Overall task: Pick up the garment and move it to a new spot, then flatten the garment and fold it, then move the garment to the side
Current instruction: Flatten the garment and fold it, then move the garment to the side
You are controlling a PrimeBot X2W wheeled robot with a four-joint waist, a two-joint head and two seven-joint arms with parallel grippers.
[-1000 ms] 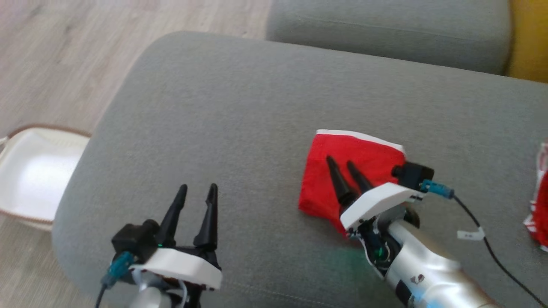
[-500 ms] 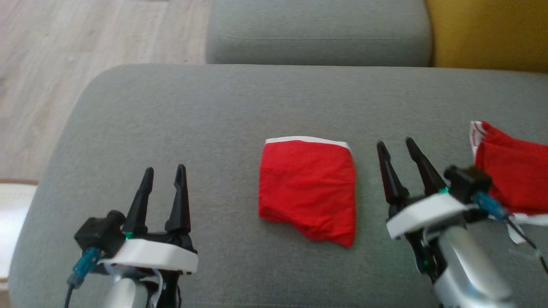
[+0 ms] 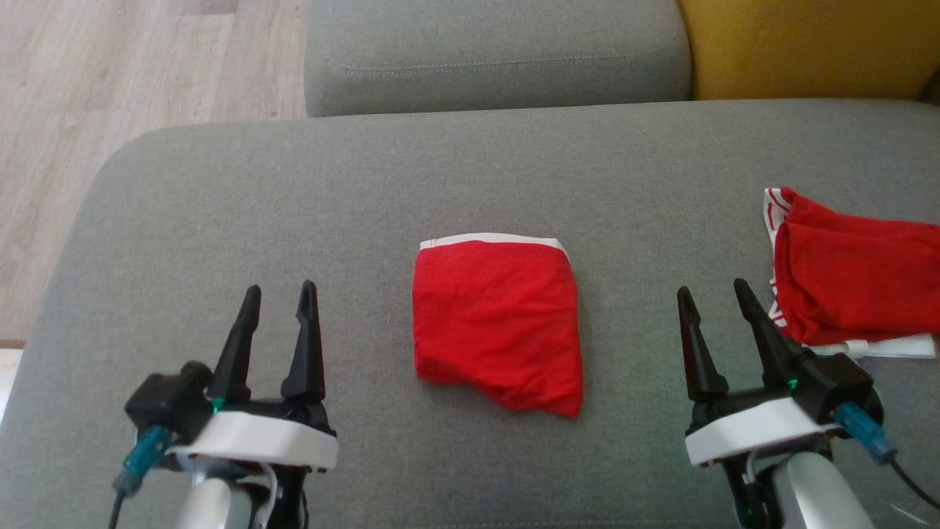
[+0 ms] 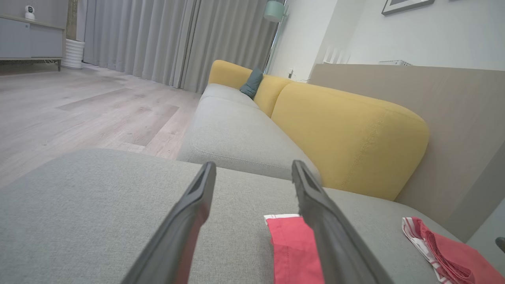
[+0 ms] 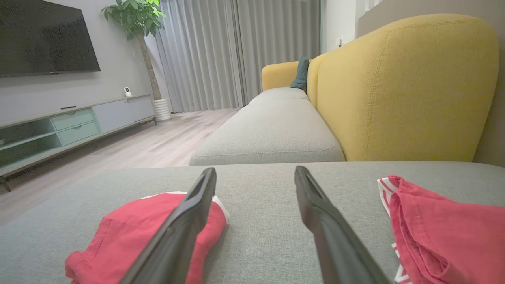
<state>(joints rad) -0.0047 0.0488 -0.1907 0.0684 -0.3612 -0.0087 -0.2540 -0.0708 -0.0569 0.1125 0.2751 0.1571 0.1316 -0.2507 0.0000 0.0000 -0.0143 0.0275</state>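
My left hand (image 3: 280, 288) and right hand (image 3: 712, 288) are both wide open and empty, so I figure a one-sided grab unfolds the folded garment (image 3: 498, 323) while sliding it aside.

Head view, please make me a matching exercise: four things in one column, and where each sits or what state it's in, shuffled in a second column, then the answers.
Things
1. folded red garment
2. rumpled red garment
3. left claw
4. yellow backrest

Places or states
A. top right corner of the head view
B. lower left, open, holding nothing
C. flat in the middle of the grey seat
D. at the right edge, partly cut off by the frame

Pairs: 1-C, 2-D, 3-B, 4-A
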